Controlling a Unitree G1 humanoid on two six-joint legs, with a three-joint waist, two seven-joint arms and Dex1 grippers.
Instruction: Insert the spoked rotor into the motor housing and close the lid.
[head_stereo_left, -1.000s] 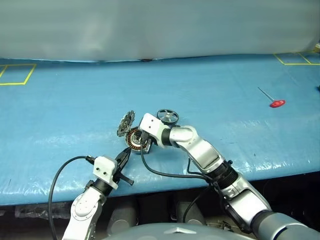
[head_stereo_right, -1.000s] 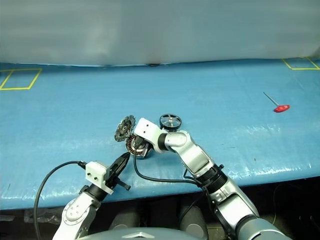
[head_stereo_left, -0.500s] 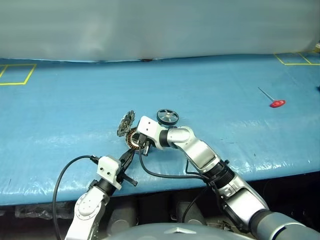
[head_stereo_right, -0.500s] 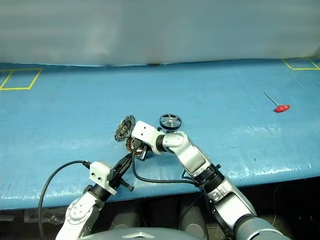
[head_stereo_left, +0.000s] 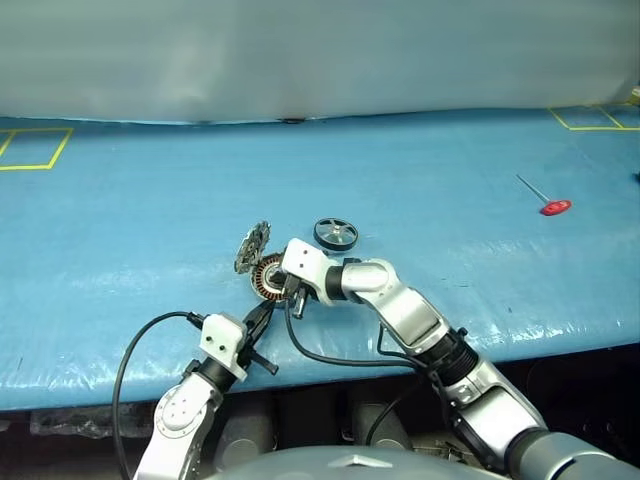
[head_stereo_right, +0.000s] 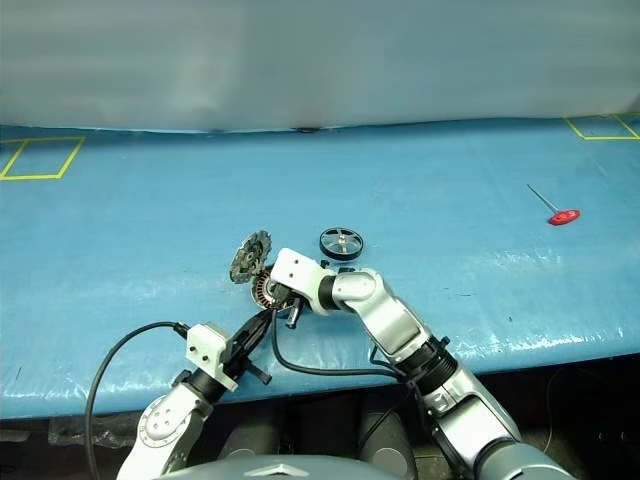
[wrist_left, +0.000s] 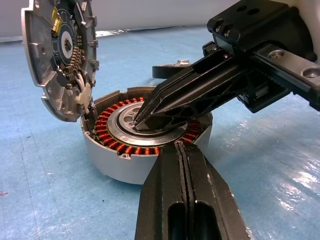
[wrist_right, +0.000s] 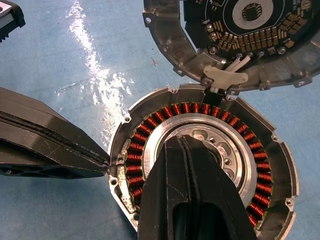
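On the blue table (head_stereo_left: 450, 180) I see both closed, empty grippers, left gripper (wrist_left: 184, 150) and right gripper (wrist_left: 137, 120), at the copper-wound grey metal motor housing (wrist_left: 107, 150).

Bright even light, glare on blue sheet (wrist_right: 95, 75)

A: What blocks our way into the motor housing (wrist_left: 145, 137)?

B: The right gripper (wrist_left: 142, 116) rests closed on its silvery centre, and the lid (wrist_left: 60, 55) stands tilted at one rim. Our left gripper (wrist_left: 182, 150) (closed too) touches the near rim.

A: Free room?

B: Open blue table (head_stereo_left: 450, 160) beyond; the spoked rotor (head_stereo_left: 336, 233) lies just behind.
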